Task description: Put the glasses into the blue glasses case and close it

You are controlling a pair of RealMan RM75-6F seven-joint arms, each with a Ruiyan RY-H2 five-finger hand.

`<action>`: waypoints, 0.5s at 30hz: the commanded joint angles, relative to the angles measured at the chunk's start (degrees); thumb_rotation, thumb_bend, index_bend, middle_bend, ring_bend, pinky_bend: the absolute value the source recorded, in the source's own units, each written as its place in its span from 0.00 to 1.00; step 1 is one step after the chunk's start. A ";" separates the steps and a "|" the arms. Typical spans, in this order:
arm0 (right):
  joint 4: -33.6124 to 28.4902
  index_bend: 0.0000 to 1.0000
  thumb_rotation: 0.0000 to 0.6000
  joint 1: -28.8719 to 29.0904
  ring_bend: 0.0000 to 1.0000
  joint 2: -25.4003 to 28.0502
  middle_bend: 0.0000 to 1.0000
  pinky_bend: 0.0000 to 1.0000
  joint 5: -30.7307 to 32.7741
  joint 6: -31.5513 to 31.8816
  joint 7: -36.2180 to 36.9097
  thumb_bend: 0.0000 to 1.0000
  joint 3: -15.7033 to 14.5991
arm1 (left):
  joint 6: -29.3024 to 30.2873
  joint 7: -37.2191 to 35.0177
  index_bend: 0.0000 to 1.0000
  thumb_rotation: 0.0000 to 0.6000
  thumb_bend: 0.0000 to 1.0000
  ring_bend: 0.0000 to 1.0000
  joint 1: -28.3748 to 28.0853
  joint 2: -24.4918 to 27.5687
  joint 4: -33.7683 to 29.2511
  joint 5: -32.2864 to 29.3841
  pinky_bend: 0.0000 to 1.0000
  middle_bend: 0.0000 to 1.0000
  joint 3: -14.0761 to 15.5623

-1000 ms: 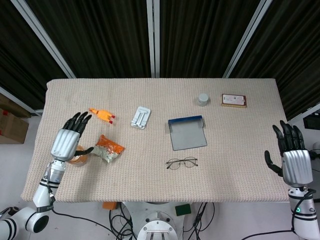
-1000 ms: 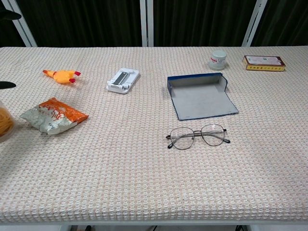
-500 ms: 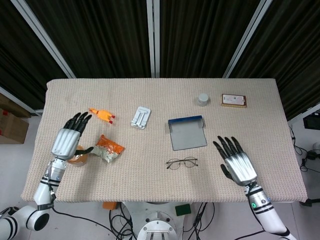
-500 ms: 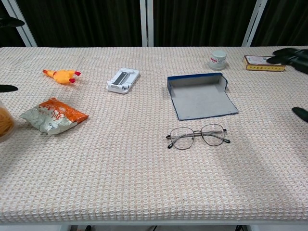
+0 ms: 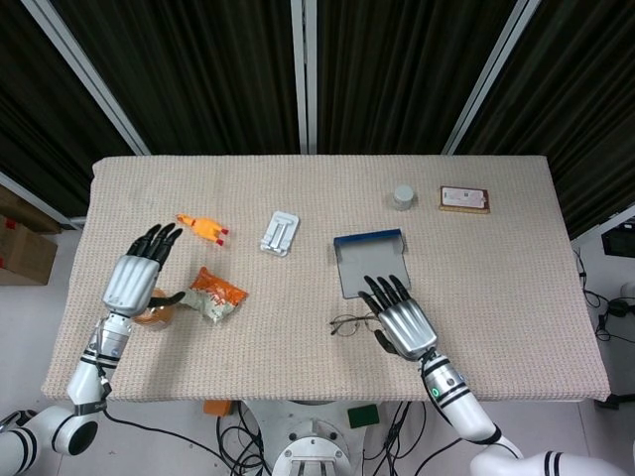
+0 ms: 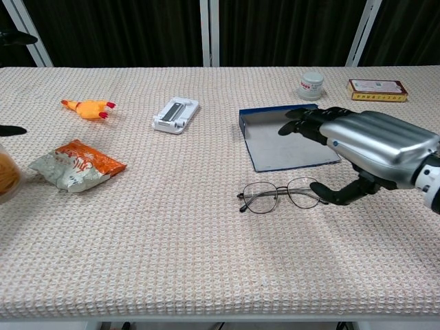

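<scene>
Swinging in from the far right edge of the tabletop (image 5: 496, 258), the right hand (image 5: 402, 317) has crossed most of the way toward the middle within a second and now hangs over the right end of the glasses (image 6: 282, 195); nothing else on the cloth has shifted, and the left hand (image 5: 134, 278) is where it was, spread above a jar of something orange beside the orange snack packet (image 5: 216, 294). That tells me the reach for the pickup is under way but no grasp has happened. From the chest view, the right hand's fingers (image 6: 302, 124) are stretched out flat and apart, empty, reaching over the near edge of the blue glasses case (image 6: 265, 148), while the thumb droops lower, its tip just beside the right lens rim; I can't tell whether it touches the frame. The glasses lie flat on the cloth just in front of the case, lenses side by side, temples seemingly folded. The case lies open, its grey lining showing, so it is ready to receive them. My guess is that the hand sits a bit far forward: the fingers are past the frame, not around it, so it would need to draw back or curl down before it can pinch the thin wire.
</scene>
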 commanded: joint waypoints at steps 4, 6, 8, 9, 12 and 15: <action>2.00 0.25 1.00 1.79 0.00 -2.55 0.00 0.00 3.02 -0.77 -3.12 0.47 0.23 | -0.14 -0.66 0.04 0.92 0.04 0.03 -0.01 0.03 0.60 -0.20 0.20 0.04 0.06; 2.46 0.27 1.00 2.37 0.00 -3.15 0.00 0.00 4.02 -1.11 -3.87 0.47 0.14 | -0.26 -0.97 0.04 0.92 0.04 0.03 -0.05 -0.02 0.94 -0.24 0.20 0.04 0.12; 3.02 0.28 1.00 2.85 0.00 -3.73 0.00 0.00 4.70 -1.34 -4.41 0.47 -0.01 | -0.37 -1.22 0.04 0.92 0.04 0.03 -0.10 -0.09 1.22 -0.28 0.20 0.04 0.14; 3.52 0.29 1.00 3.12 0.00 -4.24 0.00 0.00 5.07 -1.35 -4.62 0.47 -0.06 | -0.42 -1.37 0.04 0.93 0.04 0.03 -0.13 -0.14 1.42 -0.28 0.20 0.04 0.18; 5.17 0.35 1.00 3.47 0.00 -6.02 0.00 0.00 5.39 -0.55 -4.36 0.47 -0.05 | -0.38 -2.14 0.05 0.95 0.04 0.03 -0.22 -0.22 1.79 0.08 0.20 0.04 0.34; 6.59 0.39 1.00 3.77 0.00 -7.36 0.01 0.00 5.74 -0.03 -4.55 0.47 -0.34 | 0.19 -3.15 0.05 0.99 0.04 0.03 -0.22 -0.24 2.21 0.92 0.20 0.04 0.56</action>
